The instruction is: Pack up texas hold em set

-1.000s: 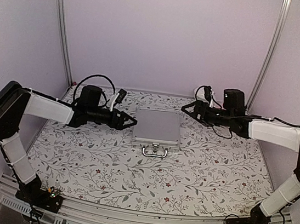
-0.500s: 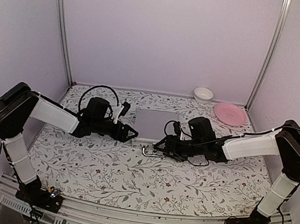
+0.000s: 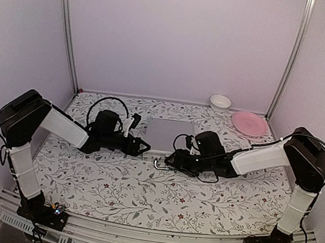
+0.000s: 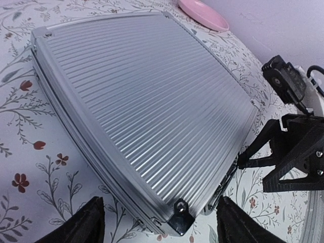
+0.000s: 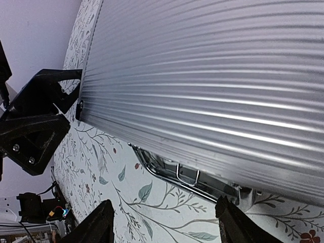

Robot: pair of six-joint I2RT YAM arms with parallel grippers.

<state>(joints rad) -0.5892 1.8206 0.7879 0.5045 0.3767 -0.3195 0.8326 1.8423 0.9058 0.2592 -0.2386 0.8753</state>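
The silver aluminium case (image 3: 170, 134) lies closed and flat on the floral table, its metal handle (image 3: 163, 165) facing the near edge. My left gripper (image 3: 146, 148) is open at the case's front left corner; in the left wrist view (image 4: 159, 228) its fingers (image 4: 86, 225) stand either side of that corner of the ribbed lid (image 4: 147, 101). My right gripper (image 3: 169, 158) is open and low at the case's front edge; in the right wrist view (image 5: 164, 228) the handle (image 5: 172, 172) lies just ahead of it. Chips, dice, the triangular piece and the card pack are out of view.
A pink plate (image 3: 249, 123) and a white bowl (image 3: 220, 102) stand at the back right by the wall. The two grippers face each other closely across the case's front left corner. Metal frame posts rise at both back corners.
My right arm has swung from the back right down to the case's front edge by the handle, uncovering the plate and bowl. My left gripper has crept closer to the front left corner.
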